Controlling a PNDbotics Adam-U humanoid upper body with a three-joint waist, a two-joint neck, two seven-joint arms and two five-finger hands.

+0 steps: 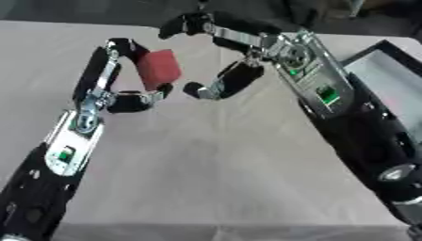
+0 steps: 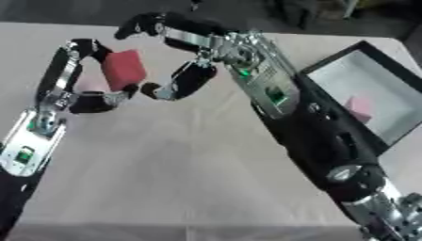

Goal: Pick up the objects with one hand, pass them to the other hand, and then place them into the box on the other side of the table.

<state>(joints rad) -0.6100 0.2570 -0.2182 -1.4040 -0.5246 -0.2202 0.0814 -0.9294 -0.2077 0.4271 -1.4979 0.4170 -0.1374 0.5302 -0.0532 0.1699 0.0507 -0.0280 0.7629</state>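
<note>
Red block [image 1: 159, 69] sits pinched in the left hand [image 1: 115, 96], fingers curled round it, held above the table [image 1: 206, 174] toward its far edge. The right hand [image 1: 227, 70] hangs just beside it with fingers spread and apart, not touching as far as I can tell. This looks like the hand-over step; next the right hand must close on the block. At the table's right edge, the box [image 2: 326, 63] holds one pink piece [image 2: 361, 108].

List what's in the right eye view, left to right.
Left hand → red block held in it → right hand → box → pink thing lying inside the box.
</note>
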